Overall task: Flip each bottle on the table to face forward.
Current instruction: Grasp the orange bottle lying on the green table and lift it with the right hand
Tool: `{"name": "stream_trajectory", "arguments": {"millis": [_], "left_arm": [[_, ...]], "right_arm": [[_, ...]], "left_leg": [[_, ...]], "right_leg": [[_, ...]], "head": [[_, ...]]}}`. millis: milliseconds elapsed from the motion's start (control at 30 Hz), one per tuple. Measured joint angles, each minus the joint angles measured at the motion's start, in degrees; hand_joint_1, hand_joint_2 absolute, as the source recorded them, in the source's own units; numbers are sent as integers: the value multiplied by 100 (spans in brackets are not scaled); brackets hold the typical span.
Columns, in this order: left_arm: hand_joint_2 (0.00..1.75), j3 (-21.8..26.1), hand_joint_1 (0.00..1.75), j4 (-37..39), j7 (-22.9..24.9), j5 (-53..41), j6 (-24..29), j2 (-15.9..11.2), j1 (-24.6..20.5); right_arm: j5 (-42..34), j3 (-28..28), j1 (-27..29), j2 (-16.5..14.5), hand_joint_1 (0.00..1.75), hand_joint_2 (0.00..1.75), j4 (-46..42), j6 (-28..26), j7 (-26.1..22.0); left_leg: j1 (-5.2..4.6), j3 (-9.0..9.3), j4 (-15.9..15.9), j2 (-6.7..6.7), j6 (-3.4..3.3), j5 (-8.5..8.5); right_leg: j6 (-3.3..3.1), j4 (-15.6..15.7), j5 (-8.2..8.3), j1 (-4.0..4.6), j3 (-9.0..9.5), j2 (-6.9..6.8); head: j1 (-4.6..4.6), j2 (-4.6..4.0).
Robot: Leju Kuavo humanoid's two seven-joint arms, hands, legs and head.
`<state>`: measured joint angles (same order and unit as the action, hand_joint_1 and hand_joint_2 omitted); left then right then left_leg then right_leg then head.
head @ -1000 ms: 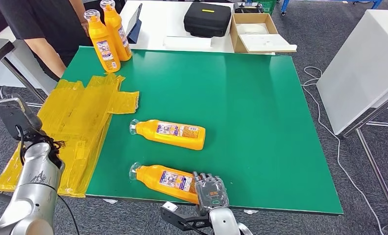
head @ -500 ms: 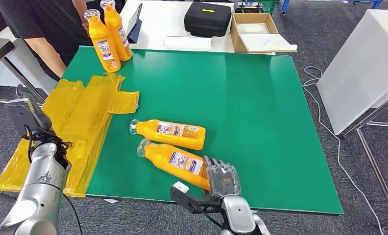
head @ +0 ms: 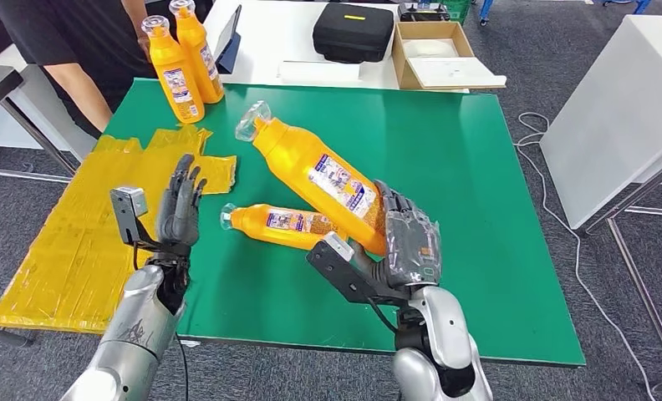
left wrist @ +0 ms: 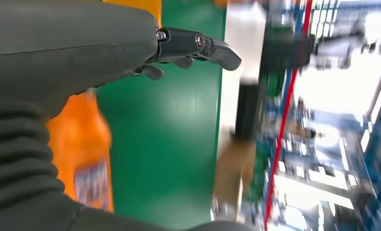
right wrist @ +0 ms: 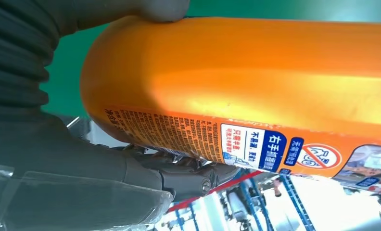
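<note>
Gripping the base of one orange plastic bottle [head: 319, 180], my right hand [head: 407, 238] holds it tilted above the green table [head: 478, 209], its clear cap pointing up and away from me, its printed label showing; in the right wrist view the same bottle [right wrist: 256, 86] is a smooth, glossy orange body with a blue, white and red label, my thumb [right wrist: 155, 7] pressed on one side and darker fingers [right wrist: 193, 175] wrapped under the other. My left hand [head: 180, 209] is raised over the table's near left part, fingers straight and spread, holding nothing; its fingers [left wrist: 198, 45] show stretched out in the left wrist view.

Four orange bottles in all: the one I hold; a second bottle [head: 282, 224] lying on its side on the table just beneath the held one, clear cap toward the sheet, label up; two standing bottles [head: 181, 63] upright and close together at the table's far left corner, beside a person in a black shirt [head: 68, 38]. One crinkled, translucent yellow plastic sheet [head: 102, 225] covers the table's left edge and hangs past it. Beyond the table's far edge, on a white surface, sit one black zipped case [head: 353, 32] and one open cardboard box [head: 440, 54].
</note>
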<state>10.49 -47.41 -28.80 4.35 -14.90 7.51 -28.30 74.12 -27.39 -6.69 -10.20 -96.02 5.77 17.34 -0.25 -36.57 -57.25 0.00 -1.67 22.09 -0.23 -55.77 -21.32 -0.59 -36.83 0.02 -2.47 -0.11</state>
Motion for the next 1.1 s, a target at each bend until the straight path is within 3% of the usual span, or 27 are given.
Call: {"name": "stream_trajectory", "arguments": {"millis": [200,400,567,867,1100], "left_arm": [[175,-935,0,-198,128,823,-171,85,130],[175,-1474,0,-380,212,1309,-141,86,191],[175,-1934,0,-1027,289,1700,49,17,547],[175,-2314,0,-2088,459,2219,231,-284,1076],[175,-2374,0,-2394,481,2277,293,-470,1230]], "right_arm": [[-357,-63,-676,-387,175,175,1296,-239,-156],[-606,-166,-1098,-593,175,175,2154,-271,-208],[-793,-243,-1430,-762,175,175,3004,-404,-286],[-826,-377,-1701,-873,175,175,3824,-414,-426],[-829,-471,-1760,-954,175,175,4117,-443,-457]], "left_leg": [[10,-1,0,-4,3,-11],[12,-2,1,-2,4,-12],[11,-4,1,-3,4,-11],[10,-8,1,0,4,-10],[10,-7,0,3,5,-11]], "right_leg": [[-11,-1,8,8,-1,-4],[-13,-3,8,9,-2,-3],[-13,-3,8,8,-5,-3],[-13,-1,8,8,-13,-1],[-13,-1,8,9,-16,0]], "head": [[1,0],[0,0],[1,0],[1,0],[1,0]]}}
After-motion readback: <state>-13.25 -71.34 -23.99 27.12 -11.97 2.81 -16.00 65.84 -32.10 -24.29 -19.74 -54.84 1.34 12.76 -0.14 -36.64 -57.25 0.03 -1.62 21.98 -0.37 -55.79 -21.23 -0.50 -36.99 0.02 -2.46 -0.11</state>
